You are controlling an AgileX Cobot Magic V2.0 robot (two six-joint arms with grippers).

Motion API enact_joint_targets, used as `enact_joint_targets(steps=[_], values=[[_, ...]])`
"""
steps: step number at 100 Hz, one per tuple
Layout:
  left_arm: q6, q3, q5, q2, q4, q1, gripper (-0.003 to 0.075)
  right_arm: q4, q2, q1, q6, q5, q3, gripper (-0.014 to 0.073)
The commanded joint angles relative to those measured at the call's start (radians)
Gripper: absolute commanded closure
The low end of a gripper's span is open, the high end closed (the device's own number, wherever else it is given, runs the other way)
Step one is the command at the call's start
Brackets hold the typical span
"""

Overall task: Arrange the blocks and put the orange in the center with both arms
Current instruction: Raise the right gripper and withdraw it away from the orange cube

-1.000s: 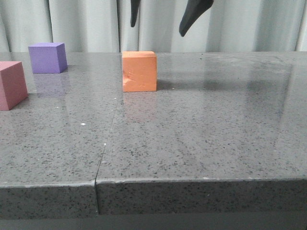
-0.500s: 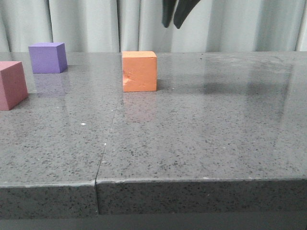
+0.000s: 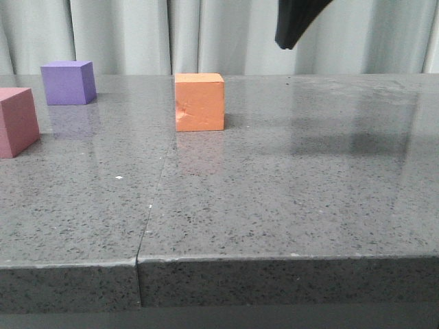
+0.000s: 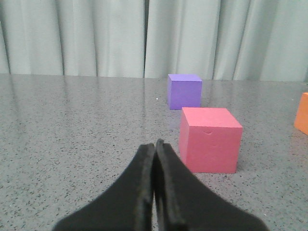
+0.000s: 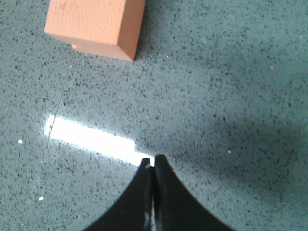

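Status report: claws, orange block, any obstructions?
Left claw shut, empty. Right claw shut, empty, above table. Orange block free on table. Nothing blocking it.

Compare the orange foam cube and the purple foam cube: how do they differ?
The orange foam cube has a dent low on its front face; the purple foam cube looks smooth. The orange one stands near the table's middle, the purple one at far left, farther back. Both are matte, upright and ungripped.
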Motion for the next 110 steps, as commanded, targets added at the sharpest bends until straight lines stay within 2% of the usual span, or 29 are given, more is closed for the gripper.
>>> enact_joint_targets(steps=[1,28,55,89,110], values=[[-0.003,0.041,-0.08,-0.029,-0.01,-0.009,0.0741,-0.009,-0.112,-0.004,-0.007,-0.119,0.072,0.0662],[-0.003,0.041,-0.08,-0.029,-0.01,-0.009,0.0741,-0.059,-0.324,-0.004,-0.007,-0.363,0.411,0.0662],[-0.003,0.041,-0.08,-0.029,-0.01,-0.009,0.0741,-0.113,-0.5,-0.004,-0.007,-0.503,0.671,0.0662],[-0.003,0.041,-0.08,-0.029,-0.01,-0.009,0.0741,-0.115,-0.711,-0.004,-0.013,-0.641,0.899,0.0662],[-0.003,0.041,-0.095,-0.029,0.0,-0.009,0.0741,-0.115,-0.839,-0.004,-0.11,-0.655,0.983,0.0662]])
